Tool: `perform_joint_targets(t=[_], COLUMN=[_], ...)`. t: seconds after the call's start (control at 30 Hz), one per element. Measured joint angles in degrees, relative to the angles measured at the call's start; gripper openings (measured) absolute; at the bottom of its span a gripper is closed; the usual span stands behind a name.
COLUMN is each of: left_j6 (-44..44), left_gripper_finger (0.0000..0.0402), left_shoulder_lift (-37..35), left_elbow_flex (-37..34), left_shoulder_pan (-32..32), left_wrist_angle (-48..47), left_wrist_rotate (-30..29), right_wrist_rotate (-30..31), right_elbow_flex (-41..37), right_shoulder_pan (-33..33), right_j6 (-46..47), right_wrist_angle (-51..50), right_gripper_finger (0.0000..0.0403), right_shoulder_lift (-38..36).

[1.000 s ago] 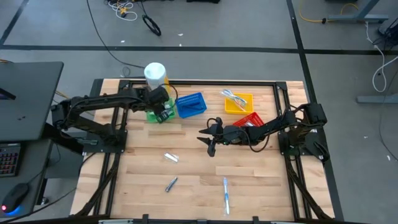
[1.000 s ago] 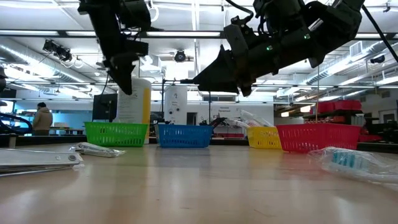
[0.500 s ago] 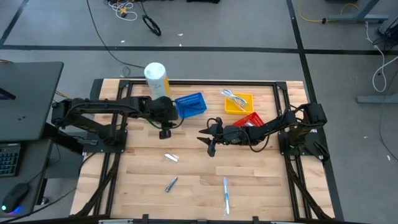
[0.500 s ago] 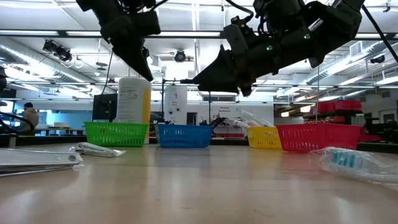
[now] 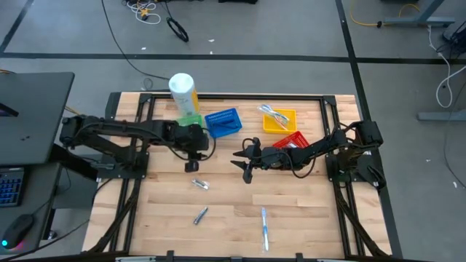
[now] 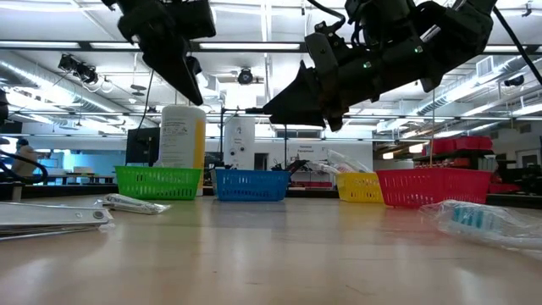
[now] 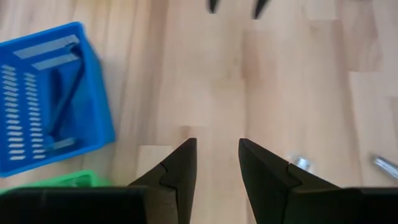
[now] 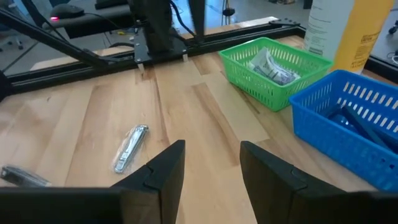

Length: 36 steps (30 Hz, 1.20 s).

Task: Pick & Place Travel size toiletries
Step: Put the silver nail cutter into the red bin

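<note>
High view: we see left gripper (image 5: 194, 164) over bare wood just in front of blue basket (image 5: 223, 122); right gripper (image 5: 246, 169) mid-table, near red basket (image 5: 294, 140). Two nail clippers (image 5: 200, 215), toothbrush (image 5: 264, 227) lie loose toward table's front.

Low view: both arms raised off tabletop; nail clipper lies before green basket (image 6: 158, 181).

Left wrist view: we see fingers (image 7: 182, 168) spread, empty.

Right wrist view: fingers (image 8: 168, 165) spread, empty; nail clipper on wood, more items in green basket (image 8: 273, 68).
</note>
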Motion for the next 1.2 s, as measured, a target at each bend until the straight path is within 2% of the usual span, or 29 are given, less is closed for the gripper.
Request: perform_joint_targets(t=[0.27,0.43,0.6,0.7,0.97,1.2], left_j6=[-3.05,-7.48,-12.49,-12.73,-8.96,-7.71], left_gripper_finger=[0.0128,0.0128,0.0128,0.0131,0.0181,0.0207], left_shoulder_lift=[0.51,3.73,8.05,9.99,16.71,22.4], left_elbow_flex=[-0.04,-2.08,-4.9,-5.05,-5.07,-4.98], left_shoulder_pan=[-6.37,-11.41,-15.69,-17.47,-19.27,-19.21], left_wrist_angle=[-0.84,-0.44,-0.64,-1.22,-0.91,-0.92], left_wrist_rotate=[-0.65,-2.55,-2.68,-3.25,-1.61,-5.15], right_wrist_rotate=[0.08,-0.03,-8.07,-9.47,-9.5,-9.52], right_elbow_flex=[0.0,0.0,0.02,0.02,0.0,0.0], right_shoulder_pan=[0.0,-0.37,-1.39,-1.84,-1.88,-1.86], right_j6=[0.21,0.02,-0.22,-1.45,-1.72,-1.68], right_wrist_angle=[0.46,0.15,-1.05,-1.79,-3.49,-3.85], right_gripper_finger=[0.0163,0.0163,0.0168,0.018,0.0229,0.0235], right_shoulder_lift=[-0.01,-0.04,-0.07,-0.07,-0.07,-0.07])
